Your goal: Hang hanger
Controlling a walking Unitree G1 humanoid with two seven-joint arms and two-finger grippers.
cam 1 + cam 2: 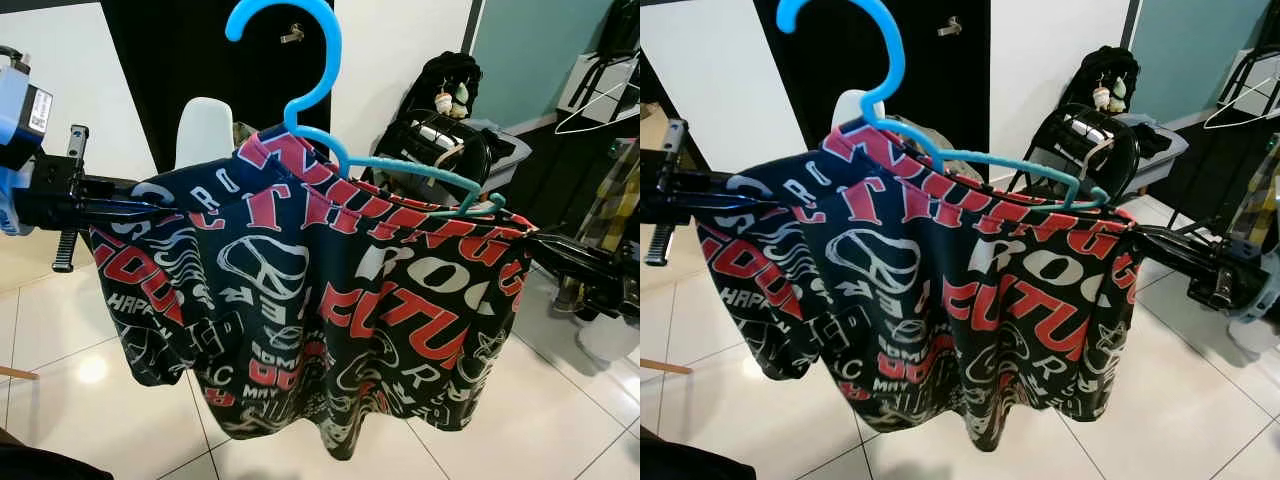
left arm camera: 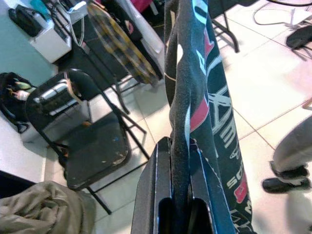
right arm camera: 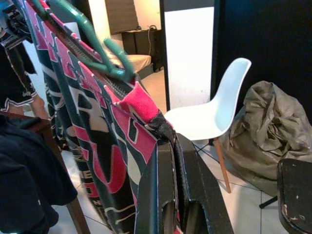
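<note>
A dark shirt [image 1: 310, 300] printed with red and white lettering hangs stretched between my two grippers, held up in the air. My left gripper [image 1: 150, 208] is shut on the shirt's left shoulder; the cloth [image 2: 181, 161] is pinched between its fingers [image 2: 151, 195]. My right gripper [image 1: 532, 240] is shut on the right shoulder. A blue plastic hanger [image 1: 330, 100] sits inside the neck opening, its hook sticking up above the shirt and its right arm [image 1: 430, 178] showing above the cloth.
A black folding chair [image 1: 440, 150] with bags stands behind on the right, and a white chair [image 1: 203, 130] and a dark door [image 1: 200, 60] behind on the left. White tile floor [image 1: 90, 390] lies below. A clothes rack with hangers [image 1: 600, 100] is at the far right. A person's legs [image 2: 292, 156] stand nearby.
</note>
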